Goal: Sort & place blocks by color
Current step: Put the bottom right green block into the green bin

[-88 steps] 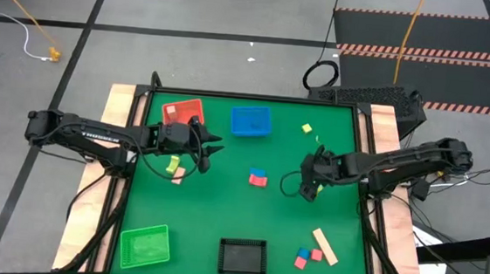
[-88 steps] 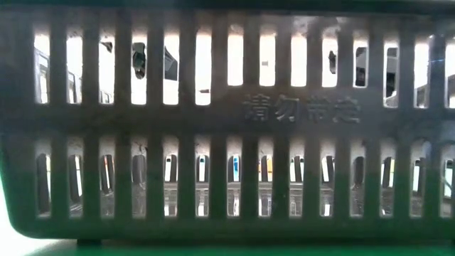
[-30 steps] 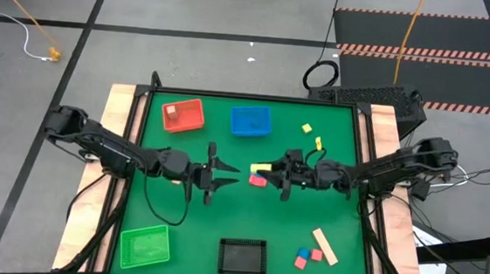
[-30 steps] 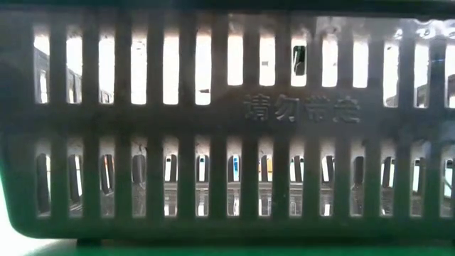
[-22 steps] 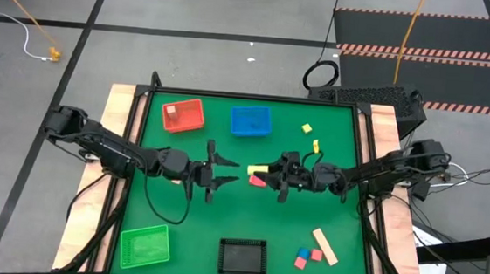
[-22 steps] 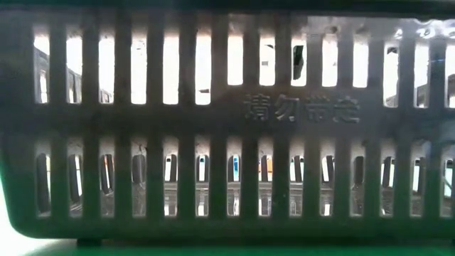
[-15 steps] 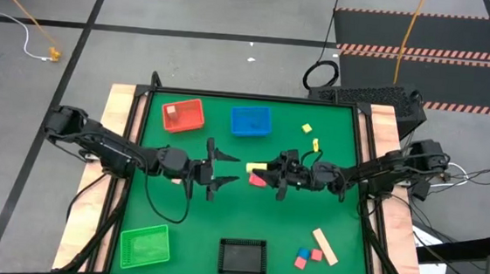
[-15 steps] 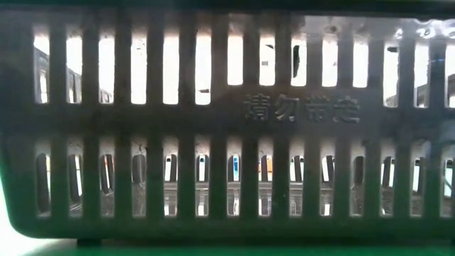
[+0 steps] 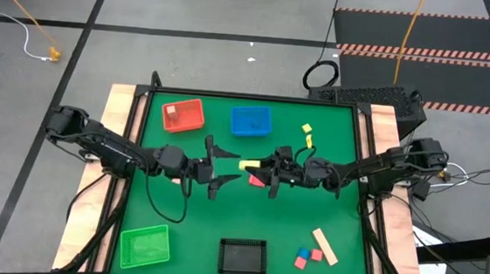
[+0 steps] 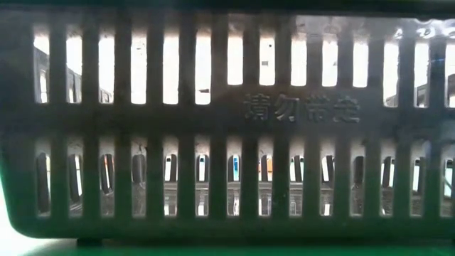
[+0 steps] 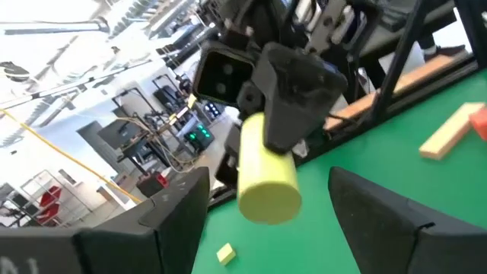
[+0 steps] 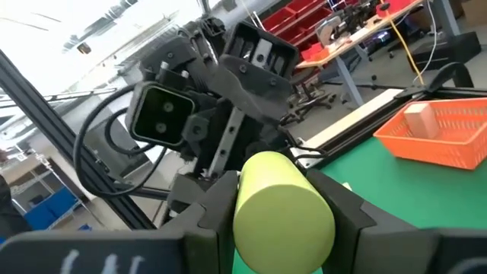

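Yellow-green block (image 9: 250, 165), a short round bar, now carried over the middle of the table (image 9: 326, 213) by the right gripper (image 9: 264, 168), clamped tight on it and pushed further toward the left arm than a second ago. Left gripper (image 9: 223, 163) spread wide around the block's free end, not yet touching. Looks like a handover, likely bound for the green basket (image 9: 144, 245).

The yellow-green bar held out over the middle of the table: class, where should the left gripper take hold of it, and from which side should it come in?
Probably the free end of the yellow-green bar. The right gripper clamps its far end and holds it level, pointing at the left gripper, whose open fingers already flank that round end. Coming straight along the bar's axis and closing across the round sides looks best.
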You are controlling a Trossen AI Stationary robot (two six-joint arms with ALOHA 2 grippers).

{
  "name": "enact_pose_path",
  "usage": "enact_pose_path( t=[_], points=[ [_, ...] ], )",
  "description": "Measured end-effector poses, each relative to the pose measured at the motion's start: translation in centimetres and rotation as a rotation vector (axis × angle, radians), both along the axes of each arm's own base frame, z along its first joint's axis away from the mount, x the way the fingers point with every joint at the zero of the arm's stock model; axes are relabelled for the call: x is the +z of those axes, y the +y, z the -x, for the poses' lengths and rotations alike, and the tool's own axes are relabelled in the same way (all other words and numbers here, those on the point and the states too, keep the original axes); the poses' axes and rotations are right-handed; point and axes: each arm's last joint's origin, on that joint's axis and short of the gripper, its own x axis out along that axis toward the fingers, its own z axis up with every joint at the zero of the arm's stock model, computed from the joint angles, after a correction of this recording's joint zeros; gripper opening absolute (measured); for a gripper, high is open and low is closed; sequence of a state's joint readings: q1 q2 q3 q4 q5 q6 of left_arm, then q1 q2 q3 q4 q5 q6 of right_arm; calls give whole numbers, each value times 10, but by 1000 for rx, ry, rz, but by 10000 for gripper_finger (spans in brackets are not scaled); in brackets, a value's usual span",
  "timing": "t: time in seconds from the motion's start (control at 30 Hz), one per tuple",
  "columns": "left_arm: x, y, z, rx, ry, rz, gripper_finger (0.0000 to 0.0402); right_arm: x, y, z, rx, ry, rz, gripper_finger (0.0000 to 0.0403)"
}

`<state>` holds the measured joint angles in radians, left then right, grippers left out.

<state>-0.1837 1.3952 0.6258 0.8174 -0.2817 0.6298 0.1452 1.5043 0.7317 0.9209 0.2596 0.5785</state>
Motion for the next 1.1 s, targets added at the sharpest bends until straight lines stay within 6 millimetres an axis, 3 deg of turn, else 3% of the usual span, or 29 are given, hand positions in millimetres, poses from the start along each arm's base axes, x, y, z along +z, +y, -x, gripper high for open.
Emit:
enact_pose_path(
  t=[0.4, 0.67, 0.77, 0.97, 1.1],
  points=[
    [0, 9, -1, 25, -7, 42, 219, 1, 5, -32, 44, -4, 26, 109],
    [-2, 9, -1, 38, 8, 66, 129, 1, 3, -35, 39, -3, 20, 109],
    [-2, 9, -1, 37, 6, 83, 130, 1, 3, -35, 41, -3, 17, 109],
    [-1, 3, 0, 10, -1, 119, 130, 6, 4, -32, 163, 10, 31, 187],
    [-2, -4, 1, 23, 0, 154, 130, 20, 1, -17, 180, 108, 46, 247]
  ],
)
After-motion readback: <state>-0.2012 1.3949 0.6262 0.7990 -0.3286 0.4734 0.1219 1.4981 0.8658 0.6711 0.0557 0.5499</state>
